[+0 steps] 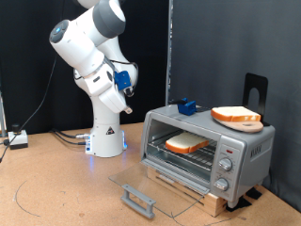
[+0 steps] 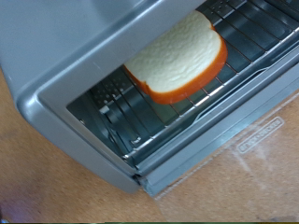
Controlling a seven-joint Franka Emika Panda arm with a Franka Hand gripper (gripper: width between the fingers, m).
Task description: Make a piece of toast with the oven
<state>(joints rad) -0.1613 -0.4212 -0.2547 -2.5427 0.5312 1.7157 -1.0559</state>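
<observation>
my gripper (image 1: 129, 91): raised at 10 o'clock of the toaster oven (image 1: 209, 148), grip state unclear | piece of toast (image 2: 179, 58): on wire rack (image 2: 159, 112) | glass door (image 1: 155, 186): open

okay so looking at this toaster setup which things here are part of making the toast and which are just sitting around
Part of the job:
piece of toast, lying on the rack inside
oven, door down and open
gripper, raised, away from the oven

Just sitting around:
second bread slice on a board atop the oven
blue object

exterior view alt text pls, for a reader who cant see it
A bread slice lies on the wire rack inside a silver toaster oven whose glass door hangs open. A second slice sits on a round board on the oven's top, and the white robot arm stands toward the exterior view's left, away from the oven.
</observation>
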